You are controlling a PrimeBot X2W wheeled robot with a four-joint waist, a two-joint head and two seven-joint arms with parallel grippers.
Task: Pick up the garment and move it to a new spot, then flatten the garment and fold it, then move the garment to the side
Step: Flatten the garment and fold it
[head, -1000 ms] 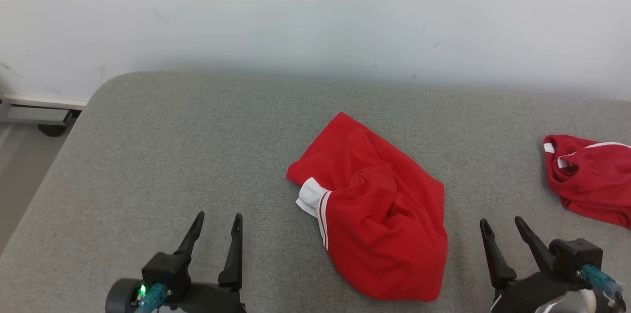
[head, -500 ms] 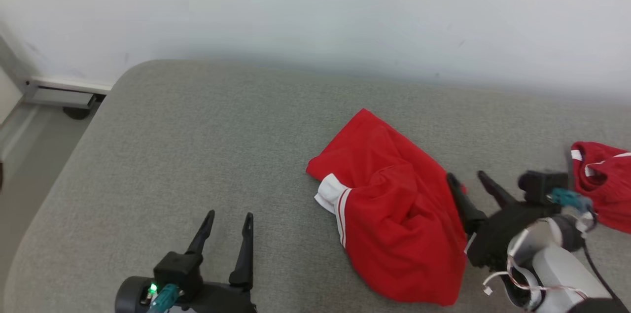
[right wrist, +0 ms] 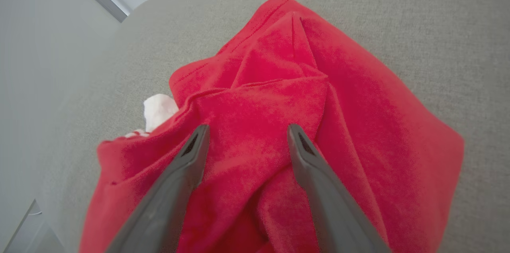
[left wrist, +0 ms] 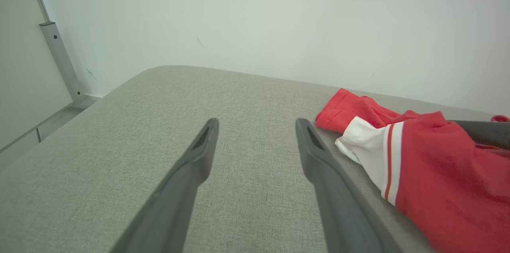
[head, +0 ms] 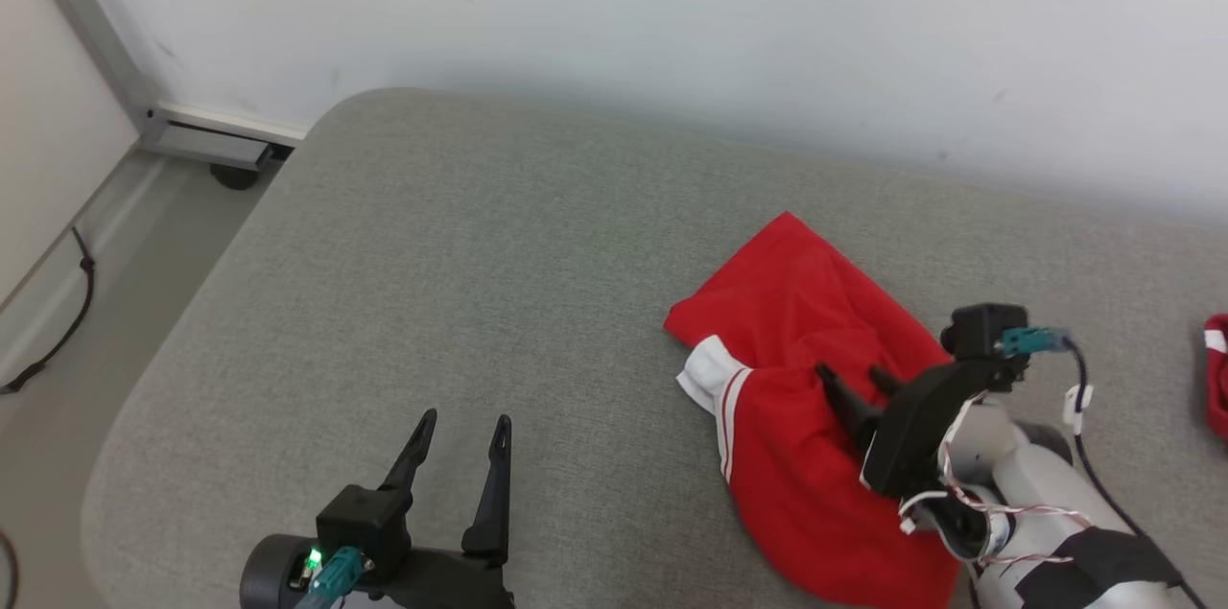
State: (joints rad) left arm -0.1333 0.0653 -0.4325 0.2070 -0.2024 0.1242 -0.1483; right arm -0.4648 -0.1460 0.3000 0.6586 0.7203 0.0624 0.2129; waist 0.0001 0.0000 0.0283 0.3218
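Pointing at red garment (head: pixel 796 436), right gripper (head: pixel 848 371) spread apart, left gripper (head: pixel 465 417) spread apart over grey cushion (head: pixel 480 254)

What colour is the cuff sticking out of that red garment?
White cuff, with a thin red stripe; clearest in the left wrist view.

Right gripper (head: pixel 848 371) has swung in from the near-right corner & now hangs over the red garment (head: pixel 787 302), fingers apart above its middle folds. Head cam's panned left too.
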